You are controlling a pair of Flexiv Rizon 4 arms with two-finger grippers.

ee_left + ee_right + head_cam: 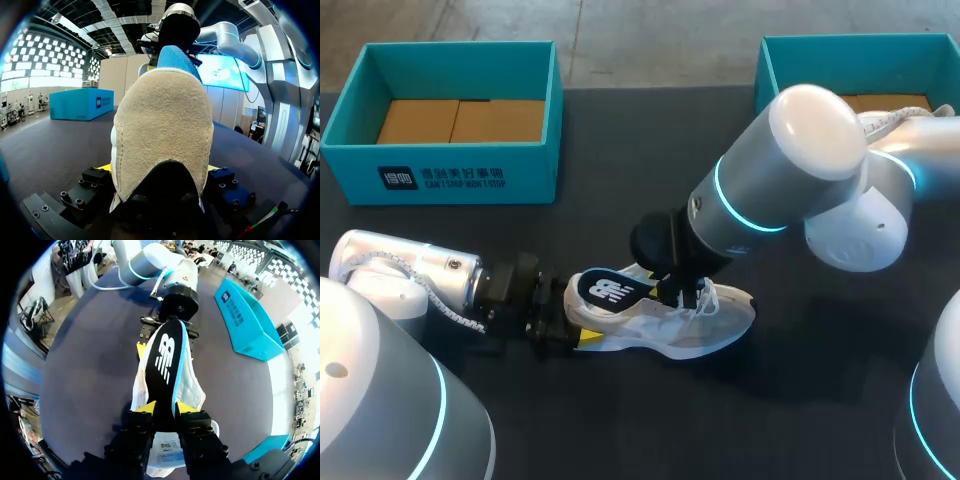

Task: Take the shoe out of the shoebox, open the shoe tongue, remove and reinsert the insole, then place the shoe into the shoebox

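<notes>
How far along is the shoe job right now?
Done: the shoe is out, lying on the table. In hand: the left gripper clamps its heel while the right gripper pinches the insole, which sticks partly out; whether it's coming out or going back I can't tell. Left: boxing the shoe.

Soft, even light falls from overhead onto the dark table (800, 400). The shoe (670, 322) casts only a faint shadow on its near side. Broad pale highlights sit on the glossy shell of the right arm (800, 170); cyan rings glow on it and on the left arm (380, 400). In the left wrist view the shoe's heel is evenly lit, with deep shadow beneath it at the left gripper (157, 169). In the right wrist view the table has a dull sheen and the black insole (164, 360) looks matte.
</notes>
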